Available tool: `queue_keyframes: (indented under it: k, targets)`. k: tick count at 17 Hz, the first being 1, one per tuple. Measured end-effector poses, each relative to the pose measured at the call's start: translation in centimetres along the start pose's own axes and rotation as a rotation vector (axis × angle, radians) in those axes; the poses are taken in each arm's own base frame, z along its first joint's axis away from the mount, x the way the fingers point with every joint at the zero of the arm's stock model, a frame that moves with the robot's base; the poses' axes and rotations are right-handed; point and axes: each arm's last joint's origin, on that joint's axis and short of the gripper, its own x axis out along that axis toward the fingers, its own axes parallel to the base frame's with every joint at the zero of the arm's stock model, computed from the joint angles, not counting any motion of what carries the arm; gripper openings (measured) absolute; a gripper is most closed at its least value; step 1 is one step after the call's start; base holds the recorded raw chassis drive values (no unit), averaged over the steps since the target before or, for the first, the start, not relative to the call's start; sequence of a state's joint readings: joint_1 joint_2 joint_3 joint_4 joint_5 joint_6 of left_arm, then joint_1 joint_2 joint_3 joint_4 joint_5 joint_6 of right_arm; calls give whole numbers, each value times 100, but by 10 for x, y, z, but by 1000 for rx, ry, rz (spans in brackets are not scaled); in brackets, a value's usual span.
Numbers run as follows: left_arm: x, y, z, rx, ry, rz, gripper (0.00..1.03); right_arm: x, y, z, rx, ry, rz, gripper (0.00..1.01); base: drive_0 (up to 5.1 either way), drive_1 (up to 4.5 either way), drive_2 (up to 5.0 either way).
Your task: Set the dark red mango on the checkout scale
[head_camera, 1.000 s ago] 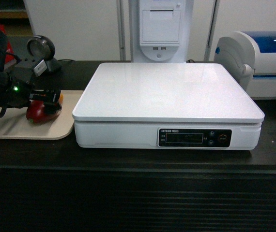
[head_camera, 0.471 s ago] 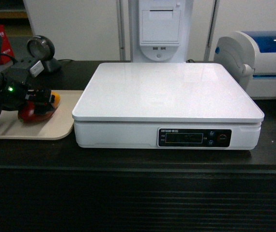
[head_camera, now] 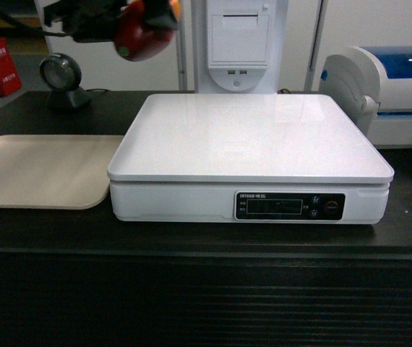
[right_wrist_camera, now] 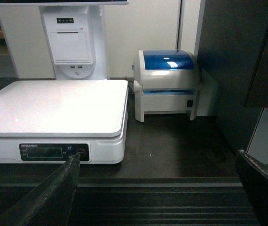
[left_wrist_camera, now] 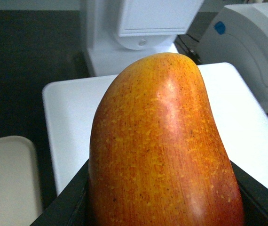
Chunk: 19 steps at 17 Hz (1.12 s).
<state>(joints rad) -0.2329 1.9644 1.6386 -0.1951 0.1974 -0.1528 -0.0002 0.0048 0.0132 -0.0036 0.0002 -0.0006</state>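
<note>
Upper left, the left pincer (head_camera: 130, 22) is clenching the dark red mango (head_camera: 139, 32); released high, it risks rolling off the scale (head_camera: 253, 141).

White wall panels (head_camera: 119, 50), dark cabinet (right_wrist_camera: 237, 56) at right

Red-orange speckled mango (left_wrist_camera: 162, 155); glossy white scale (head_camera: 253, 141); beige tray (head_camera: 40, 170); black ribbed checkout (head_camera: 206, 296)

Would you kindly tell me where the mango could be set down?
The scale platter is wholly bare, and so is the beige tray to its left. Behind the scale it is crowded: the receipt terminal and the printer.
</note>
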Motion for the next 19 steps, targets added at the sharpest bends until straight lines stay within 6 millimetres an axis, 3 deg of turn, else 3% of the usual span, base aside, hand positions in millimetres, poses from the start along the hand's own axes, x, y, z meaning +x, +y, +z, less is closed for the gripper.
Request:
queue_keyframes:
  k: [4, 8, 13, 19]
  targets:
    - [14, -54, -12, 11, 37, -50, 60, 0, 0, 0, 0, 0, 0, 98, 0, 0, 0]
    - [30, -87, -32, -8, 86, -44, 60, 0, 0, 0, 0, 0, 0, 98, 0, 0, 0]
    - [57, -109, -45, -54, 133, -11, 60, 0, 0, 0, 0, 0, 0, 98, 0, 0, 0]
    - [89, -102, -69, -67, 190, 116, 60, 0, 0, 0, 0, 0, 0, 98, 0, 0, 0]
